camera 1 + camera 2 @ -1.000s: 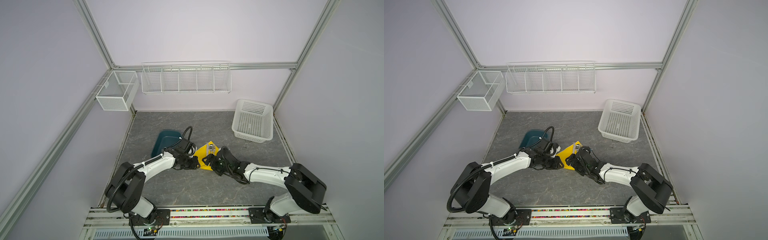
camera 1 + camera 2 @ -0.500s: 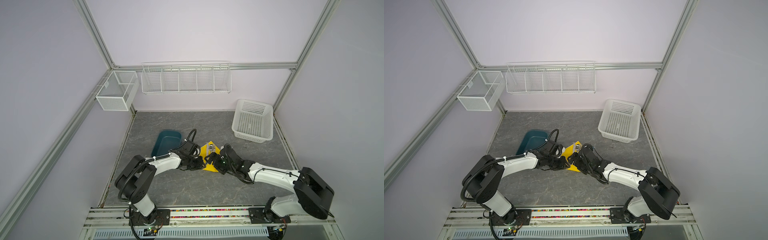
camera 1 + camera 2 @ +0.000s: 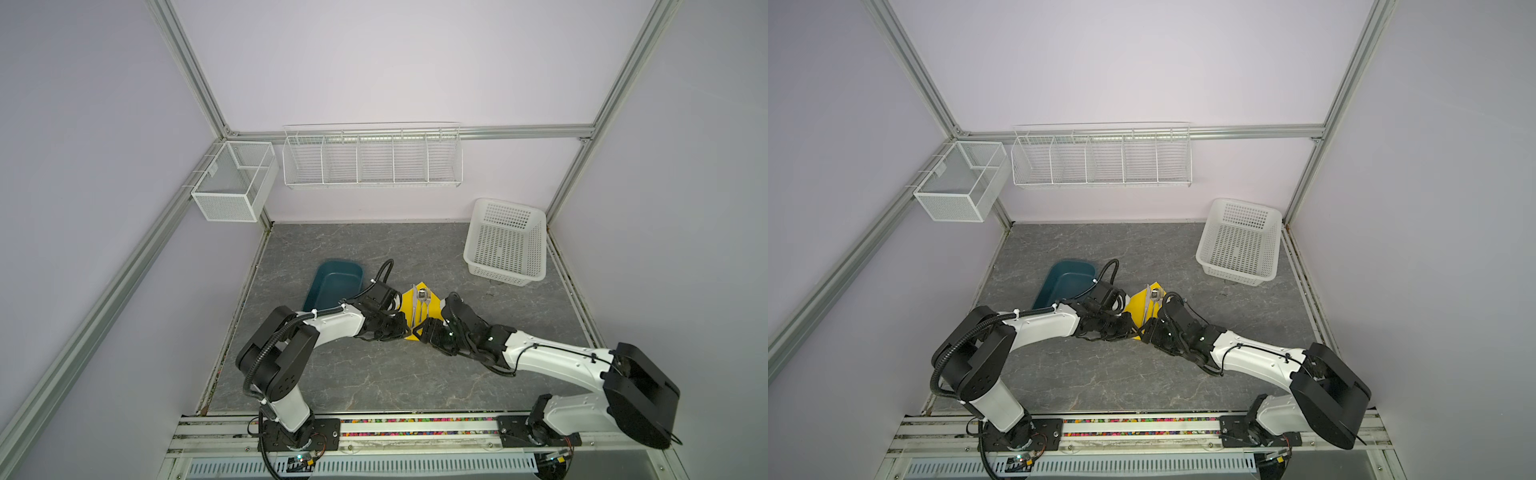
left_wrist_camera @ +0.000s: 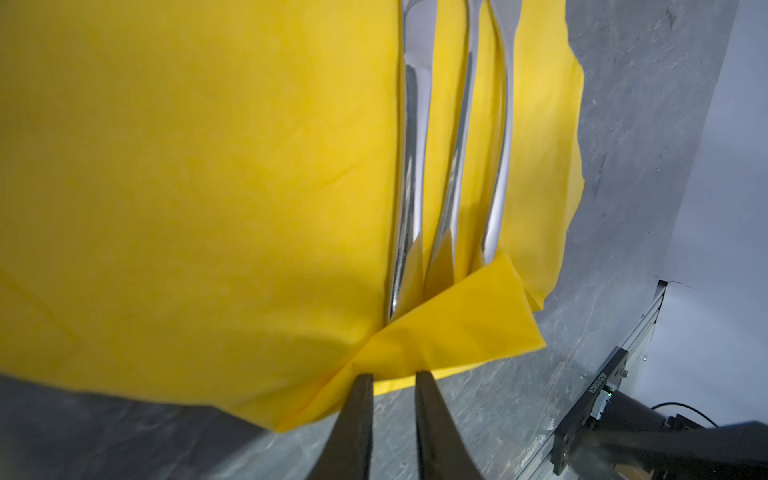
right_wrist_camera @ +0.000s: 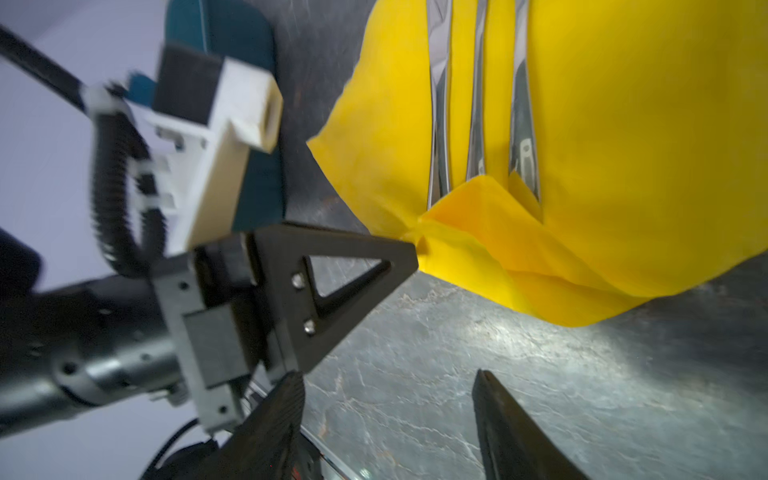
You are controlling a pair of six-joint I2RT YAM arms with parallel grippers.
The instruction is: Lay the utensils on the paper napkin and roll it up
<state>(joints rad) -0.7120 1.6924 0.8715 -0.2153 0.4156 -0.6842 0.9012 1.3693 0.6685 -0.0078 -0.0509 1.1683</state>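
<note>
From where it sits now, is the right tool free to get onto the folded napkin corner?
Probably yes. The right tool stands open over bare table just short of the napkin's folded corner; nothing lies between. The left tool already pinches that fold, so room beside it is tight.

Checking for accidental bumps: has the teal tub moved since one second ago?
No: the teal tub lies as before, equally near the table's left edge.

Left pincer (image 4: pixel 390 376) nearly closed (low, near the table); right pincer (image 5: pixel 388 384) parted, both arms stretched inward
</note>
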